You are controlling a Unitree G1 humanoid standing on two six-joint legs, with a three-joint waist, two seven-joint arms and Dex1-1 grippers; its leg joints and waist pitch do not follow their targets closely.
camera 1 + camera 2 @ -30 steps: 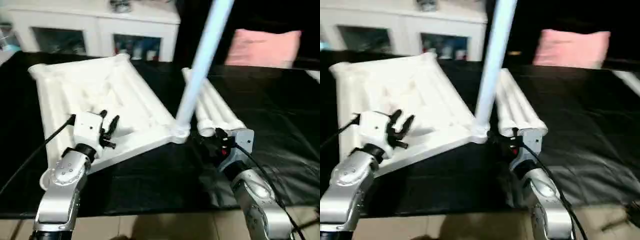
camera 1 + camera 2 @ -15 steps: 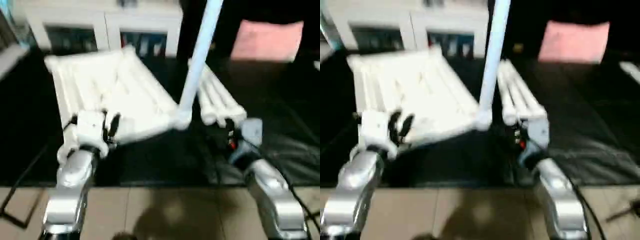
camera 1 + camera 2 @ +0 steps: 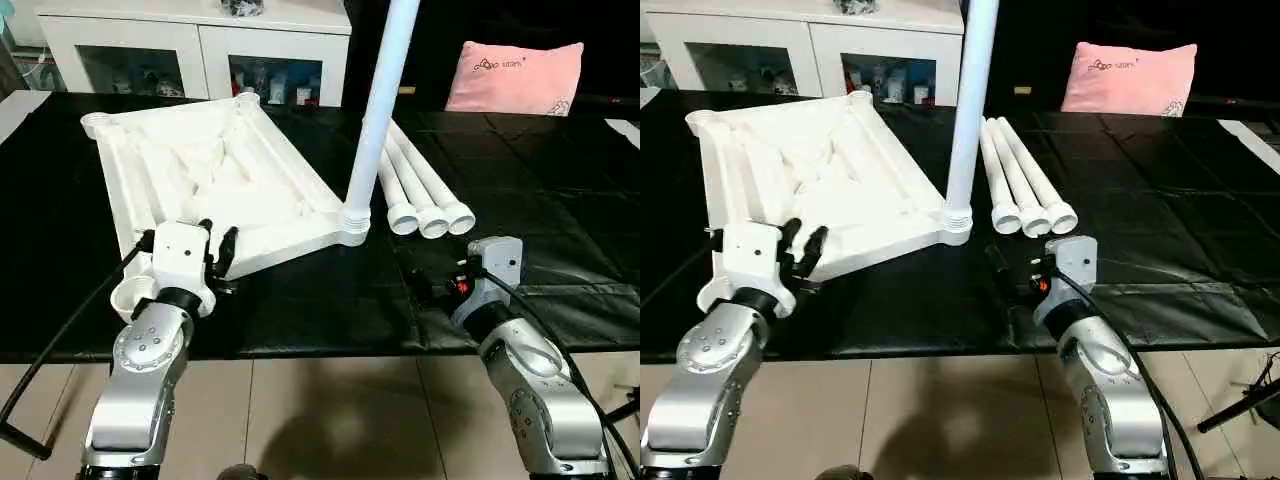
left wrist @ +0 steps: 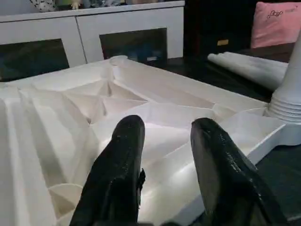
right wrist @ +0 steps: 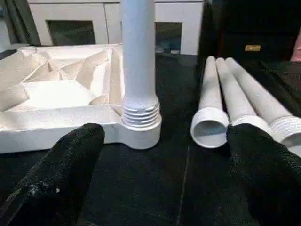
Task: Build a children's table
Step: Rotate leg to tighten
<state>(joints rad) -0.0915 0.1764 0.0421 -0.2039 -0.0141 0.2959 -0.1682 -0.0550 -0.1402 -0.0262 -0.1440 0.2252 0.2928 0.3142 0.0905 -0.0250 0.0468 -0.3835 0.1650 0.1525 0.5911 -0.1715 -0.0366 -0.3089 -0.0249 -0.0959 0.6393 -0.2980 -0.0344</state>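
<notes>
Both my arms have drawn back toward the worktop's near edge since a second ago. My left claw [image 3: 215, 252] hangs half-spread and empty over the near rim of the upturned tabletop [image 3: 200, 170]. My right claw [image 5: 164, 155] gapes wide, empty, short of the three loose legs [image 3: 425, 195] on the black worktop [image 3: 520, 200]. One leg [image 3: 375, 110] stands in a corner socket; by my reckoning, three remain.

Black-covered table [image 3: 560, 200]. White cabinet [image 3: 200, 45] with glass doors at 11 o'clock behind it. Pink pillow [image 3: 513, 77] at 1 o'clock. Beige tiled floor [image 3: 330, 420] at 6 o'clock.
</notes>
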